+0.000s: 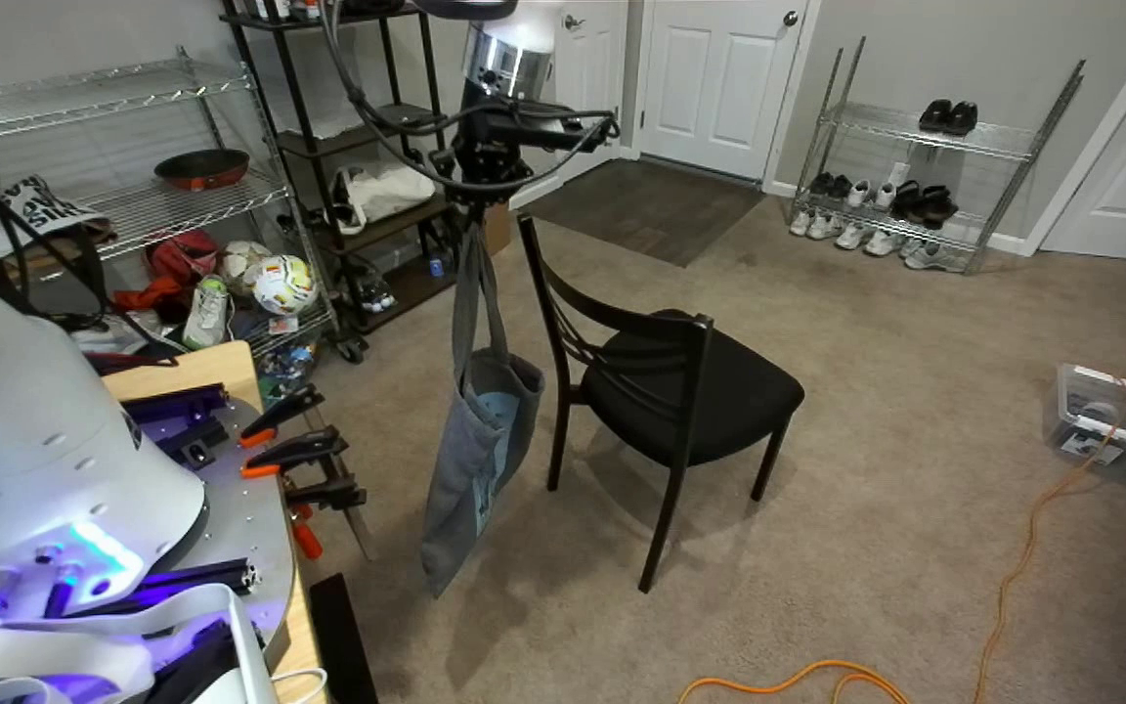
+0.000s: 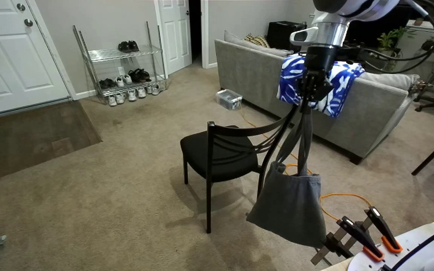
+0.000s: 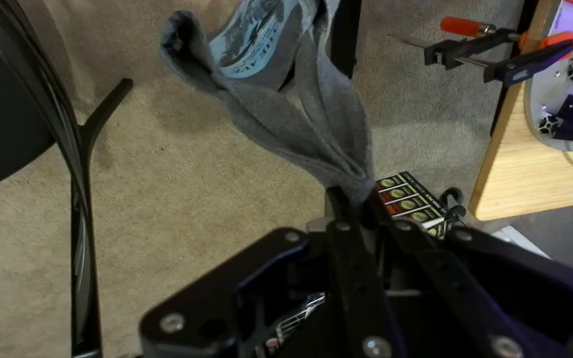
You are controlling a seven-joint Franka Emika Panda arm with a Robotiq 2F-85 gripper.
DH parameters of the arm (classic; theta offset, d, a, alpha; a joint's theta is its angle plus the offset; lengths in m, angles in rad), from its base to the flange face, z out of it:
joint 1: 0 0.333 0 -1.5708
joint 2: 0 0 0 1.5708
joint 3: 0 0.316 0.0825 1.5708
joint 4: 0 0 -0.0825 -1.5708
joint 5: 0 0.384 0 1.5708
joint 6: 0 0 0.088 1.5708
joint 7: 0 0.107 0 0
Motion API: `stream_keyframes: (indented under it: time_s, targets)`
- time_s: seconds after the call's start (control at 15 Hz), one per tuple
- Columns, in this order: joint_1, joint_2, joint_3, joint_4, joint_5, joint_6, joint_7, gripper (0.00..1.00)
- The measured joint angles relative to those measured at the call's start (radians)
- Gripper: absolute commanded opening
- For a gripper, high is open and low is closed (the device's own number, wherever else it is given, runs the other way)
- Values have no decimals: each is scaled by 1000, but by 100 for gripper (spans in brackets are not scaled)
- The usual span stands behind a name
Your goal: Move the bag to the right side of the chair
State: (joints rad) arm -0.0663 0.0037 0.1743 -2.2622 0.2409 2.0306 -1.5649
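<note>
Bag (image 1: 470, 469) hangs in the air at a slant, by its handles (image 3: 336, 119), on the backrest (image 2: 245, 131) side of the chair (image 1: 734, 391), between it and the table (image 3: 515, 184). Looks off the carpet (image 1: 915, 391). I'd call this mid-carry, not placed; can't tell whose right is meant. To do it well, I should travel slowly so the limp bag doesn't swing, with enough height not to snag the chair or clamps (image 1: 299, 450), then lower straight down and release once the bottom meets carpet. Gripper (image 3: 356, 199): closed up nearly all the way, handles pinched at their top; I see it touching nothing else.
</note>
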Motion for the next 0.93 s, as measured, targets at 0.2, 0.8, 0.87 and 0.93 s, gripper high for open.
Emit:
stream_keyframes:
  time_s: [0.2, 0.8, 0.87, 0.93]
  targets:
    - [8, 0, -68, 8, 0, -14, 0, 2]
    - [-8, 40, -218, 110, 0, -152, 0, 2]
    - [-15, 45, -232, 120, 1, -157, 0, 2]
    - [-23, 50, -242, 129, 1, -161, 0, 2]
